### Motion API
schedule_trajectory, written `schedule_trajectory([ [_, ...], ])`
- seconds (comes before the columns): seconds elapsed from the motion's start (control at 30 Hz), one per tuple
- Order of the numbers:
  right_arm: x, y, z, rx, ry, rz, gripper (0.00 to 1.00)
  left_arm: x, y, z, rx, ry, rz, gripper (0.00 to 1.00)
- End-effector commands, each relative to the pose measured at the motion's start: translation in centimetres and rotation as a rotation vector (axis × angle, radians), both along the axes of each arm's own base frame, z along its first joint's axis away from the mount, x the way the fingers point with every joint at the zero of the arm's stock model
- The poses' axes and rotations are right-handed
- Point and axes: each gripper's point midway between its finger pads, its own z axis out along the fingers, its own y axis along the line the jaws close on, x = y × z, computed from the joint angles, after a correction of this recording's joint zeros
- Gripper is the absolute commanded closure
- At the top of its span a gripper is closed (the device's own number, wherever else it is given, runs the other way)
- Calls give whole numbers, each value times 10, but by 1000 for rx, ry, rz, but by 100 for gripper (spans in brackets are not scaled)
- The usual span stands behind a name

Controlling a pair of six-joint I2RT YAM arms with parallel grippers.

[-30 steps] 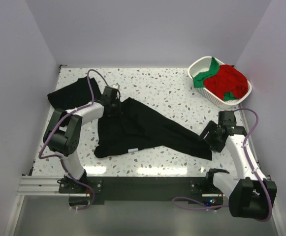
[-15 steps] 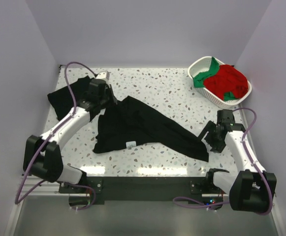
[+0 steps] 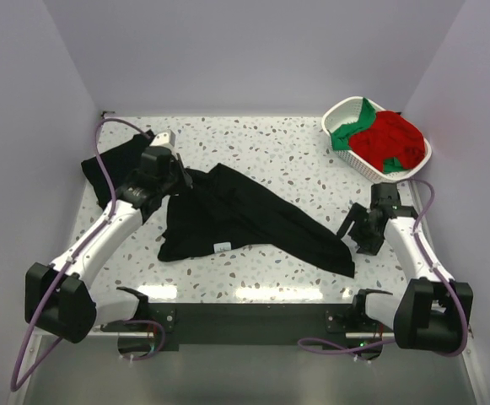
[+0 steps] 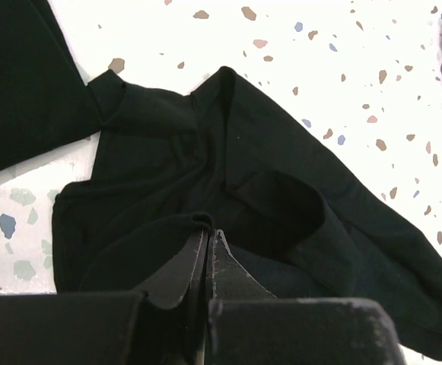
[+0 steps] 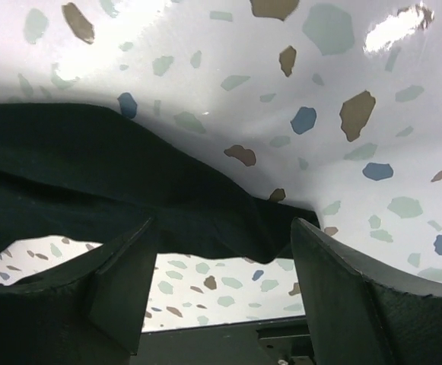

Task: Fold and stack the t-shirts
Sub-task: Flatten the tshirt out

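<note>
Here we see the speckled terrazzo table with a black t-shirt lying crumpled across its middle, its cloth drawn out in a long tail toward 4 o'clock. A second black t-shirt lies flat at 10 o'clock, near the left wall. At 1 o'clock stands a white lattice basket holding a red t-shirt and a green t-shirt.

The left gripper sits at the middle shirt's 10 o'clock corner. In its wrist view we find the jaws pressed together, with a fold of the black cloth pinched at the fingertips.

The right gripper is at the 4 o'clock tail. Its jaws stand wide apart, holding nothing, and the shirt's hem lies just ahead of them.

A small white label shows at the shirt's 6 o'clock edge.
</note>
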Motion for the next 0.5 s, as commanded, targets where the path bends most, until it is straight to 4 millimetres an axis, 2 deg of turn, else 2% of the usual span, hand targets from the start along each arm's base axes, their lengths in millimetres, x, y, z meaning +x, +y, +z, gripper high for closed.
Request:
schedule_trajectory([
  [0.0,20,1,25,-16,-88,100,27,0,9,11,7,-31,29,100],
  [0.1,32,7,41,-39,-154,142,27,-3,11,5,14,-15,33,100],
  [0.2,49,26,56,-41,-219,222,27,-8,14,1,21,-10,41,100],
  [0.27,63,52,69,-9,-266,299,27,-12,17,-1,30,-6,43,100],
  [0.33,70,75,68,25,-259,357,27,-17,20,-7,46,8,44,100],
  [0.37,80,86,77,43,-293,368,28,-20,22,-15,56,27,45,100],
  [0.4,86,94,75,49,-288,383,28,-23,24,-18,61,30,50,100],
  [0.47,99,118,87,69,-337,429,28,-30,27,-31,73,55,53,100],
])
